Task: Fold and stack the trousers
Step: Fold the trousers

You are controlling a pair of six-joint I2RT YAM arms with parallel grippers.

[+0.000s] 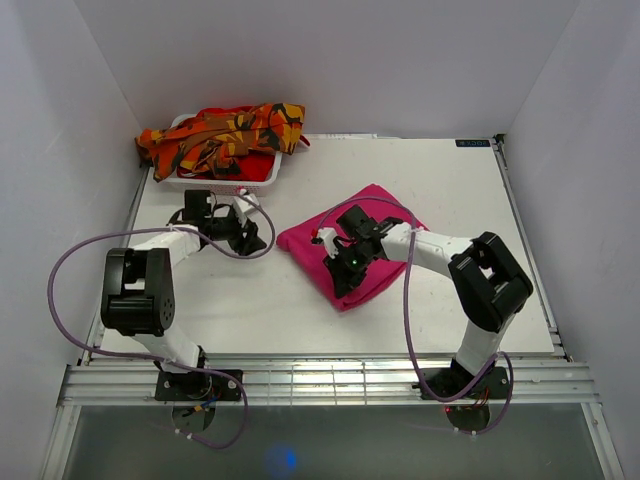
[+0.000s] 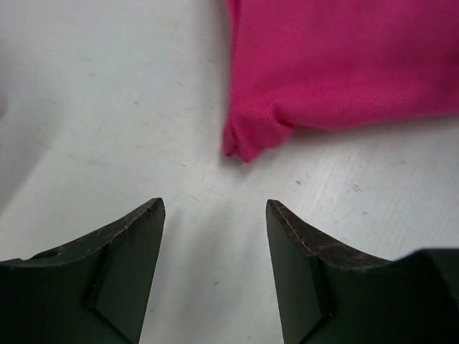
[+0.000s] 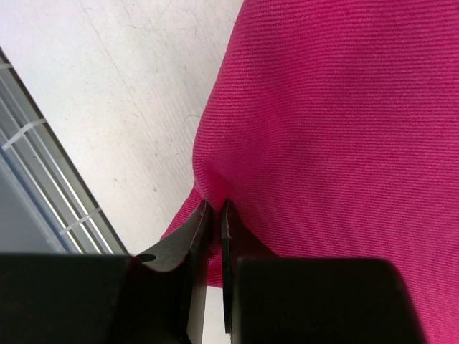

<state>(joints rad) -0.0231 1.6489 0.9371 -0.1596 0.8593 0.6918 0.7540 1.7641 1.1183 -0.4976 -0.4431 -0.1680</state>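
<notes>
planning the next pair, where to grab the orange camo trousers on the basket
Take the orange camo trousers by the loose end lying over the basket's right rim: it sticks out from the heap, so fingers can pinch cloth alone. Probably come from above with the left gripper, open and nearest; the right gripper is shut on the pink trousers.

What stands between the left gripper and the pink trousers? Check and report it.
Nothing visible does. The left gripper has its fingers apart, and only bare table lies between them and the near corner of the pink trousers. The white basket with the orange trousers sits farther back, off that line.
</notes>
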